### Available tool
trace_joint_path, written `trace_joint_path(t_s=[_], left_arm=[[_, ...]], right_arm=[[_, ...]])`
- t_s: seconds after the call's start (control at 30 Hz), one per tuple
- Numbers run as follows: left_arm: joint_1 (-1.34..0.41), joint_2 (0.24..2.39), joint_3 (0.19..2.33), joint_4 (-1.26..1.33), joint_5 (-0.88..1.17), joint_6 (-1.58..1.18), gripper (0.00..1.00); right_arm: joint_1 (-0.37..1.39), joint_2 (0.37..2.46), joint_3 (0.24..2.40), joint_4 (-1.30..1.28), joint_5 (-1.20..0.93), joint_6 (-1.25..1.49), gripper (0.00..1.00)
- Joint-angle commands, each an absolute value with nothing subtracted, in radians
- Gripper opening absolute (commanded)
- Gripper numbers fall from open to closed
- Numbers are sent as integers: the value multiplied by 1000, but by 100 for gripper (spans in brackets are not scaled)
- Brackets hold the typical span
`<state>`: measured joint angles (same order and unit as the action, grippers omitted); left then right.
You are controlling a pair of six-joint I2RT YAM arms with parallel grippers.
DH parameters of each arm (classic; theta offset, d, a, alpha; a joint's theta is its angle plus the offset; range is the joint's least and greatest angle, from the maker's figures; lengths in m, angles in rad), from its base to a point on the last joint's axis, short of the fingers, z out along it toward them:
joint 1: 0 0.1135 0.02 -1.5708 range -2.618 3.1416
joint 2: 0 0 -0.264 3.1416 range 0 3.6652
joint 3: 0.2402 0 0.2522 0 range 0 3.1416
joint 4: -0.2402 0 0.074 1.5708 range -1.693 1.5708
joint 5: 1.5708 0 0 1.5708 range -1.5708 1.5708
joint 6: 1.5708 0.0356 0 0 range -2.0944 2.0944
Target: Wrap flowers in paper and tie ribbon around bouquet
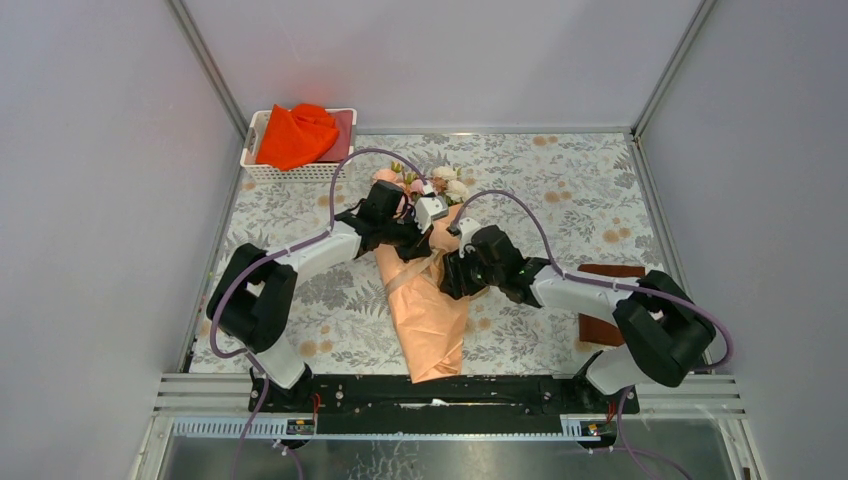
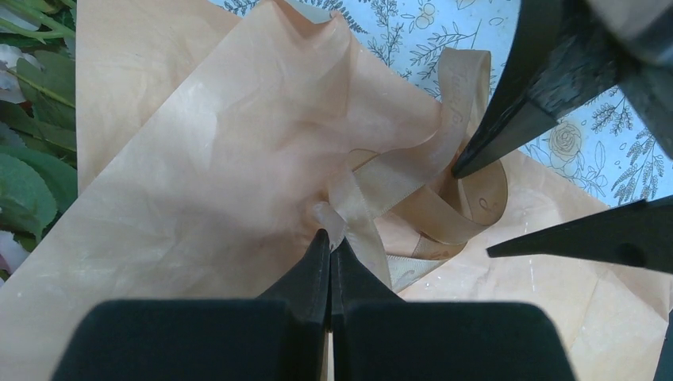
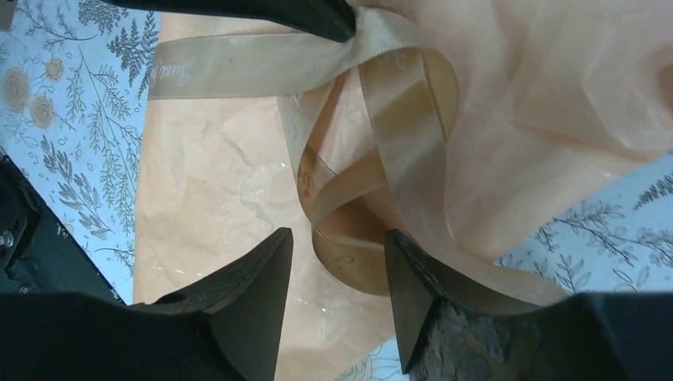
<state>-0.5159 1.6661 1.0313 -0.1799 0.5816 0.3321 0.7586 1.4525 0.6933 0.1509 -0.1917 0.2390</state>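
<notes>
Looking down from above, the bouquet point(image 1: 432, 320) lies lengthwise on the mat point(image 1: 570, 190), with the flowers point(image 1: 440, 180) at the far end and the ribbon point(image 1: 408, 275) crossing its middle. The left gripper point(image 1: 420, 238) and right gripper point(image 1: 452, 268) meet over that crossing, but this view is too small to show how their jaws stand.

From the left wrist, the left gripper point(image 2: 329, 242) has its fingers pressed together, pinching a strand of ribbon point(image 2: 373, 186) just above the paper point(image 2: 198, 175). Opposite it, the right gripper point(image 2: 474, 210) has its jaws apart, the upper tip touching the ribbon's loop.

From the right wrist, the right gripper point(image 3: 337, 242) stands with parted jaws either side of that loop point(image 3: 357, 266) and clamps nothing. The left gripper point(image 3: 317, 16) holds its strand at the top edge.

The knot looks loose and unfinished. If the right jaws close too low, they could catch the thin paper along with the ribbon and crease or tear it. If they close on both layers of the loop, pulling would likely jam the knot rather than tighten it. A hard tug from either side could slide the band down the cone, or drag the strand out of the left pinch and let the wrap spring open.
</notes>
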Motion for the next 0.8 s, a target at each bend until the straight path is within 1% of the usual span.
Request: trace_joint_path(t_s=[0.0, 0.07, 0.13, 0.2, 0.23, 0.27, 0.43, 0.67, 0.77], left_arm=[[-514, 1657, 1024, -152, 570, 346, 0], [-513, 1658, 1031, -164, 568, 353, 0], [-514, 1656, 1045, -186, 562, 369, 0], [-514, 1653, 1063, -211, 540, 388, 0], [-514, 1651, 1072, -224, 524, 403, 0], [-514, 1647, 1083, -238, 506, 417, 0], [-508, 1613, 1130, -302, 396, 503, 0], [-497, 1543, 1138, -335, 261, 608, 7], [-489, 1534, 1128, -348, 234, 634, 8]], right_arm=[[768, 1496, 740, 235, -243, 230, 52], [768, 1512, 726, 249, -238, 239, 44], [768, 1527, 730, 239, -245, 247, 23], [768, 1540, 752, 197, -234, 263, 7], [767, 1543, 768, 155, -227, 260, 2], [766, 1539, 777, 138, -220, 259, 0], [752, 1478, 799, 70, -176, 260, 0], [670, 1362, 750, 6, -211, 277, 0], [634, 1314, 709, 6, -246, 288, 0]])
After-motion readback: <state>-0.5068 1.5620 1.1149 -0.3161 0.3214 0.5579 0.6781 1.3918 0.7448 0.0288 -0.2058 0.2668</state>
